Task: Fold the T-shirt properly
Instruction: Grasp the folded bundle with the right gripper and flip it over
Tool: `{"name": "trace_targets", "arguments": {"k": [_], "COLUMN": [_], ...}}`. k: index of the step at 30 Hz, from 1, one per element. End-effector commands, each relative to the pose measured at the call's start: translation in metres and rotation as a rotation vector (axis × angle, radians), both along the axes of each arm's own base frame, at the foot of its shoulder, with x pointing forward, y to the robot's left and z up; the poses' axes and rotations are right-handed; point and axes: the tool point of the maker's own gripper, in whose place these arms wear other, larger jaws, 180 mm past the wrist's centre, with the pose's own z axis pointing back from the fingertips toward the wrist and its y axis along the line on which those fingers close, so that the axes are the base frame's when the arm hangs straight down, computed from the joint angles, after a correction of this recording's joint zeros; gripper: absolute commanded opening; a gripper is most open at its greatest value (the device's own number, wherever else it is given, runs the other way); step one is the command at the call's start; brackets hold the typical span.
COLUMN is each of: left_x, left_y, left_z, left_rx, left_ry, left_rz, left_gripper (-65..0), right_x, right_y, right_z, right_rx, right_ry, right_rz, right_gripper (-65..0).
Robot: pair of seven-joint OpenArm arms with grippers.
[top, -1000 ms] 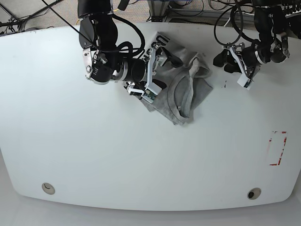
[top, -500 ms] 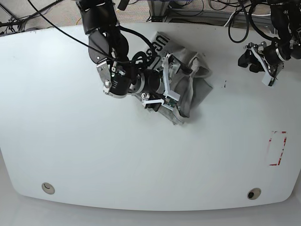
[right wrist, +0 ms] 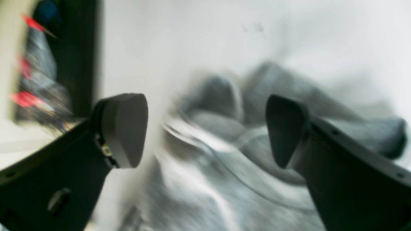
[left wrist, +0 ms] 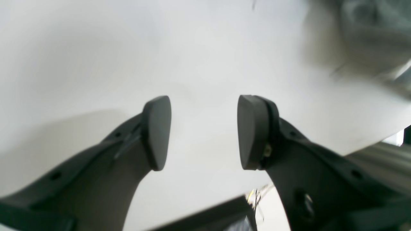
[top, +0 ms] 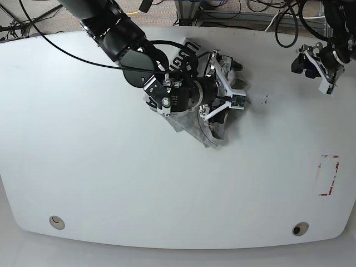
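Note:
The light grey T-shirt (top: 207, 133) lies crumpled at the back middle of the white table (top: 167, 183), with black lettering (top: 183, 53) showing at its far edge. My right gripper (top: 231, 89) hovers over the shirt's right part, open, its fingers straddling rumpled grey fabric (right wrist: 224, 154) without pinching it; the right wrist view (right wrist: 205, 128) is blurred. My left gripper (top: 320, 69) hangs open near the table's far right corner. Only bare table shows between its pads (left wrist: 204, 131), with the shirt (left wrist: 369, 38) a blur at the upper right of that view.
Red tape marks (top: 328, 175) sit near the table's right edge. Two round fittings (top: 56, 222) (top: 300, 228) lie along the front edge. Cables and frame parts (top: 233, 8) crowd the floor behind the table. My right arm's dark body (top: 119, 33) crosses the back left.
My right arm has swung rightward across the T-shirt, its gripper now over the shirt's right side. My left gripper has drawn back toward the far right corner. Both stayed open.

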Motion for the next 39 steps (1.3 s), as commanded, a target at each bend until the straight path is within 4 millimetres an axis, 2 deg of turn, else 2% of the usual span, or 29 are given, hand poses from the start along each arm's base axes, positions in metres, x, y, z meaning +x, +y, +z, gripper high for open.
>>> {"name": "trace_targets", "arguments": {"k": [1,7,10,18,20,24,27,36,39], "left_x": [0.006,0.004,0.004,0.003,0.003,0.003,0.002,0.002,0.002], "left_y": [0.006,0.008,0.009,0.005,0.003,0.002,0.002,0.002,0.001], "left_z": [0.009,0.007,0.006,0.004,0.003,0.003,0.002,0.002,0.002], "left_rx": [0.025,0.042,0.044,0.028,0.022,0.021,0.021,0.021,0.018], "left_ry": [-0.029,-0.02,-0.017,-0.017,-0.017,-0.019,-0.017,-0.016,-0.015], "left_rz": [-0.006,-0.005,-0.002,0.004,0.006,0.007,0.007,0.007,0.005], "left_gripper": [-33.9,-33.9,-33.9,-33.9,-33.9,-33.9,-33.9,-33.9,-33.9], "right_x": [0.0,0.006,0.009,0.022,0.025,0.032,0.032,0.067,0.073], "right_y": [0.008,-0.001,-0.002,-0.007,-0.006,0.0,0.013,0.023,0.029], "right_z": [0.009,-0.011,-0.012,-0.021,-0.018,-0.008,0.001,0.039,0.039], "right_rx": [0.021,-0.058,-0.055,-0.066,-0.062,-0.044,-0.02,0.063,0.063], "right_ry": [-0.045,-0.089,-0.097,-0.085,-0.093,-0.112,-0.124,-0.17,-0.163], "right_rz": [0.041,0.056,0.048,0.026,0.026,0.029,0.035,-0.037,-0.044], "right_gripper": [-10.3,-10.5,-15.7,-53.6,-60.7,-62.3,-62.3,-62.3,-62.3]}}
